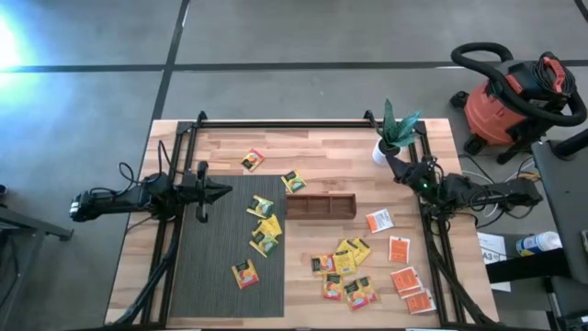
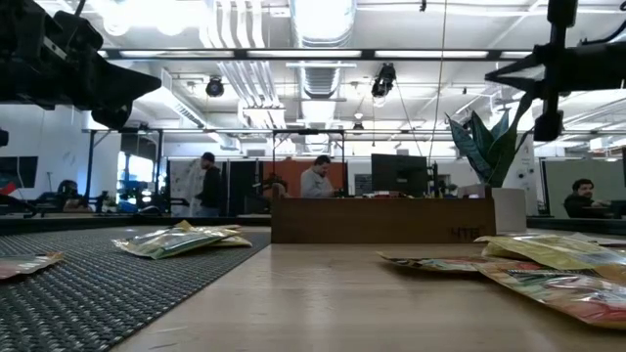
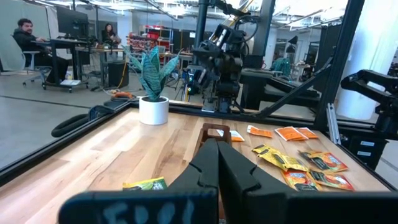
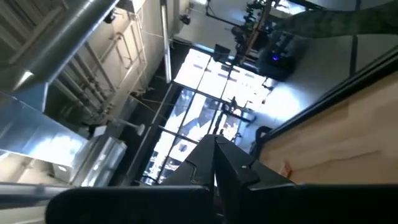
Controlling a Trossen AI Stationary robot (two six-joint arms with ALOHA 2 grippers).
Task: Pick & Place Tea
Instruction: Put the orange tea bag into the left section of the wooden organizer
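High view shows the tea sachets (image 1: 344, 262) scattered over the wooden table (image 1: 312, 147): several on the dark mat (image 1: 220, 276) at the left, a yellow cluster near the front centre, orange ones at the right, none in the brown wooden tray (image 1: 320, 205) that I can see. The left gripper (image 1: 220, 191) hangs over the mat's far edge, clenched and empty. The right gripper (image 1: 397, 164) sits by the potted plant (image 1: 393, 133) at the far right, also closed on nothing. No pick seems begun; next, one arm must open, descend on a sachet and pinch it flat.
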